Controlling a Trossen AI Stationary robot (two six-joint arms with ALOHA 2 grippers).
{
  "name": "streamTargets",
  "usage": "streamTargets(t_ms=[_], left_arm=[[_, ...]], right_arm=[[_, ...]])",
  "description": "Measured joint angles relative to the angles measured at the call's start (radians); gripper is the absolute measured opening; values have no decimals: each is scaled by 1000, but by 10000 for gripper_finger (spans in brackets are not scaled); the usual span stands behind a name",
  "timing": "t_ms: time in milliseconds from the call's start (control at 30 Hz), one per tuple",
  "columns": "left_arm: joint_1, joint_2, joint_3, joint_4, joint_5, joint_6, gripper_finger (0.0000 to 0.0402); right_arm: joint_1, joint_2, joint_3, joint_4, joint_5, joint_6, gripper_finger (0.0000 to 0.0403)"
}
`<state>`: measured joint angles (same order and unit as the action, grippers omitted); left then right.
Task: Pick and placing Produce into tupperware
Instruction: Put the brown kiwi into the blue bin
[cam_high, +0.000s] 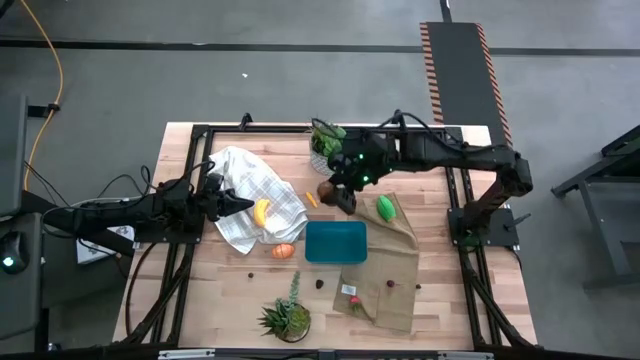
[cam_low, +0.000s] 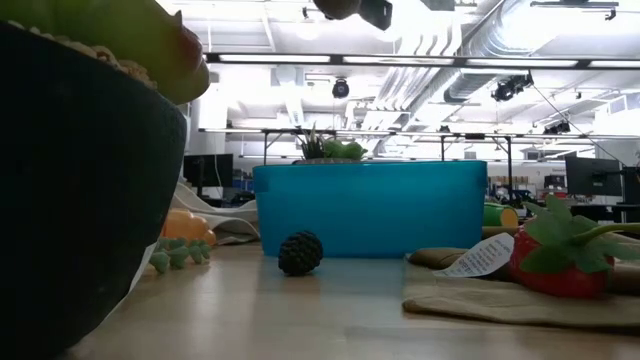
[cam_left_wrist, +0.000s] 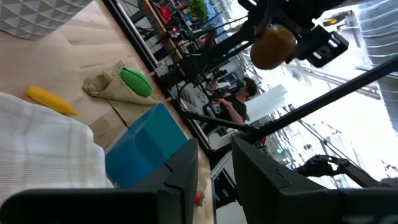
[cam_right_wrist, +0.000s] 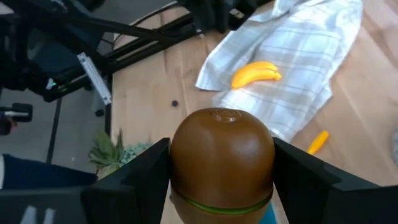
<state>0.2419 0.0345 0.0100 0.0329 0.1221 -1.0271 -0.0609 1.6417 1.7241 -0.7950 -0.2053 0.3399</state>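
Right claw (cam_right_wrist: 221, 180) was clamped on the brown round piece (cam_right_wrist: 222, 158), one dark finger pressed against each side of it, and held it in the air above the table (cam_high: 440, 310), just beyond the far left corner of the tupperware (cam_high: 336, 242). Left claw (cam_high: 238, 204) hung over the white checked cloth (cam_high: 285, 205) on the left side of the table; its fingers (cam_left_wrist: 180, 180) stood slightly apart with nothing between them.

That cloth was the largest loose thing, crumpled, with the yellow banana (cam_high: 262, 212) lying on it just beside the left claw. A tan cloth (cam_high: 390, 275) spread over the right and near part of the table. The teal tupperware sat between the two cloths, its right edge on the tan one. A spiky potted plant (cam_high: 286, 318) stood near the front edge. The bright green piece (cam_high: 385, 208) lay on the tan cloth, to the far right of the tupperware. One orange piece (cam_high: 284, 251) lay just left of the container, and a small orange carrot-like piece (cam_high: 311, 199) lay on the bare wood farther back
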Motion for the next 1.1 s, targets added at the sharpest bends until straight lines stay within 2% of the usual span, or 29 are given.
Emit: streamTargets(t_ms=[233, 533, 1100], left_arm=[[0, 0, 0, 0, -3, 59, 88], [0, 0, 0, -1, -5, 54, 88], [0, 0, 0, 12, 79, 53, 88]], right_arm=[[54, 0, 0, -48, 44, 11, 225], [104, 27, -1, -112, 121, 21, 225], [141, 273, -1, -136, 128, 21, 225]])
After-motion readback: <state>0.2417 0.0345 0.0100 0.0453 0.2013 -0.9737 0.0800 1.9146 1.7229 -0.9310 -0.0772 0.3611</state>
